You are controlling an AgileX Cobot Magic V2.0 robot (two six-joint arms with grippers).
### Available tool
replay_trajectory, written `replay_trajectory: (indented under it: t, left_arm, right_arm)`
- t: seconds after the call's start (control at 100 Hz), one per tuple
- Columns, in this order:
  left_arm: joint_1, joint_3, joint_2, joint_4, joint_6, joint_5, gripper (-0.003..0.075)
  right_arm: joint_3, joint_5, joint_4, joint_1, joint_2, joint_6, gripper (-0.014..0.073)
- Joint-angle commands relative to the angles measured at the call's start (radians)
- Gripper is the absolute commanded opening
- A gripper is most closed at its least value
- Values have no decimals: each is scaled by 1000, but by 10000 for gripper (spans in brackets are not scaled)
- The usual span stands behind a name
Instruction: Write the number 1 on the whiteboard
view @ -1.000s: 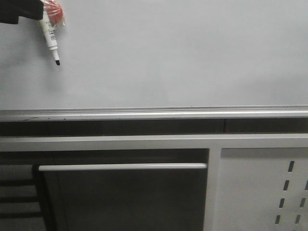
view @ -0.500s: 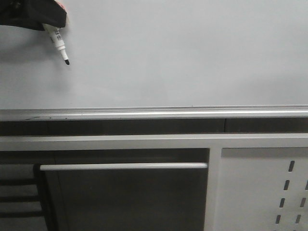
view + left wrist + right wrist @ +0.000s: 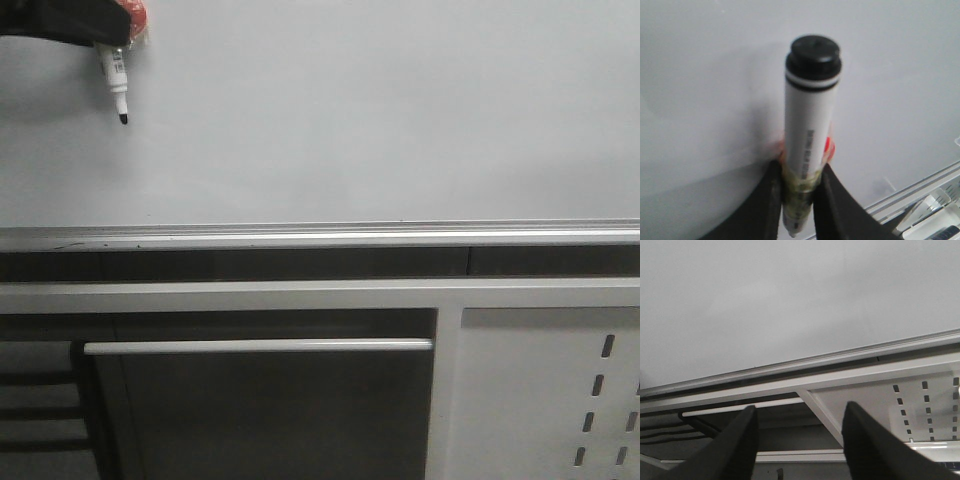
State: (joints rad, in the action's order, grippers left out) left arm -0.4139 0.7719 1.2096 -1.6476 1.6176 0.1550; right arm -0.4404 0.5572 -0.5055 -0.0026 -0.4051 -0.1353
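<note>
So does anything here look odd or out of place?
A red thing in a clear wrapper by the marker looks out of place. The whiteboard is blank, with no stroke on it yet. The left gripper holds the marker near its top left corner, tip pointing down. The right gripper is open and empty.

Smooth matt whiteboard (image 3: pixel 380 110), brushed silver metal rail (image 3: pixel 330 236), glossy plastic marker (image 3: pixel 807 145)

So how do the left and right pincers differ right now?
The left pincer is shut on the marker; the right pincer is open and holds nothing. In the front view the left sits at the whiteboard's top left corner, while the right is out of frame. Both have black fingers and face the whiteboard.
</note>
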Motion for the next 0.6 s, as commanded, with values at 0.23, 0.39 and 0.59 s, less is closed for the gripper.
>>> replay_trajectory:
  t: [0.23,0.39,0.59]
  left_arm:
    - [-92,-11,-87,229,-139,265,-20]
    - [-181,-11,-86,475,-290,364,-20]
    - [-274,-11,-86,543,-308,461,-20]
  right_arm:
    - [-37,150,-364,-6,-57,-396,345]
    - [-46,323,-638,-6,-165,-669,345]
    - [-179,501,-740,-6,-313,-813,345]
